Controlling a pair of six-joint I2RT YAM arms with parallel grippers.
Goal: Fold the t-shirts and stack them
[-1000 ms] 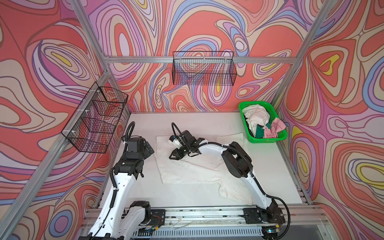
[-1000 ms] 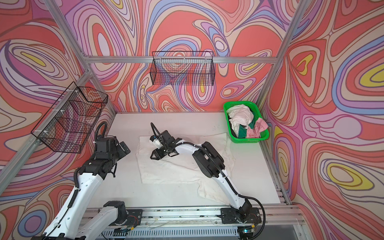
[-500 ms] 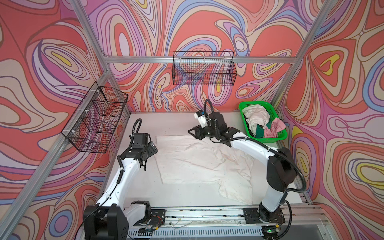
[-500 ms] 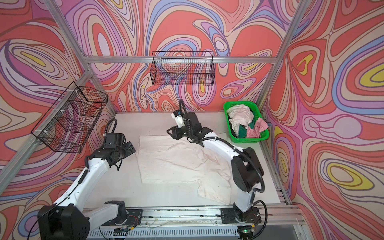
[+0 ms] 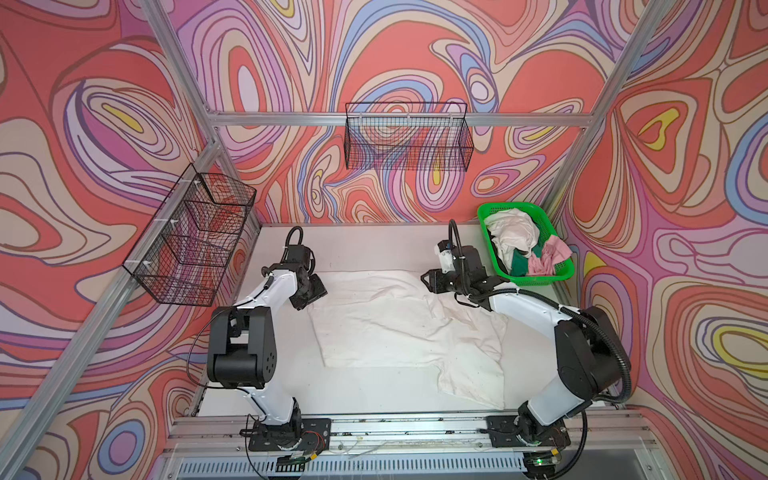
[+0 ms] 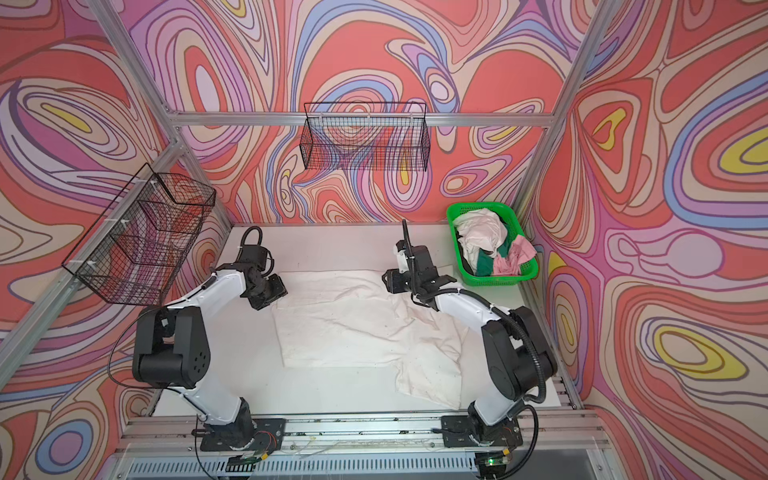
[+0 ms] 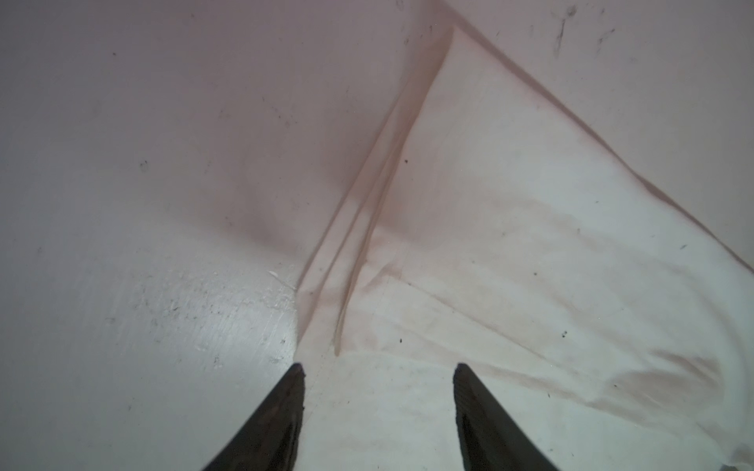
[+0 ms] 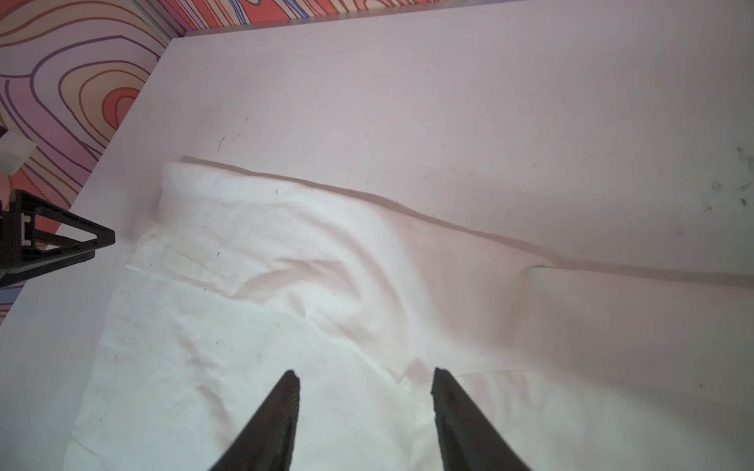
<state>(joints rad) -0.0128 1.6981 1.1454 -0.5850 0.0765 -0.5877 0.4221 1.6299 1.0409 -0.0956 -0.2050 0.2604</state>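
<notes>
1. White t-shirt cloth is flanked now: since a moment ago the right gripper has been shifted from its far edge's middle toward the green basket, and the left gripper brought to its far-left corner.
2. Both grippers are held partly spread, empty.
3. Other t-shirts are heaped in the basket.
4. The t-shirt is spread flat on the surface, long axis far-left to near-right.

Left hand parted, right hand likewise (empty)

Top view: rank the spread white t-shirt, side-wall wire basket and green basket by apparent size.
Largest to smallest in a top view:
1. spread white t-shirt
2. side-wall wire basket, mounted higher, so nearness to the camera may inflate it
3. green basket
</notes>
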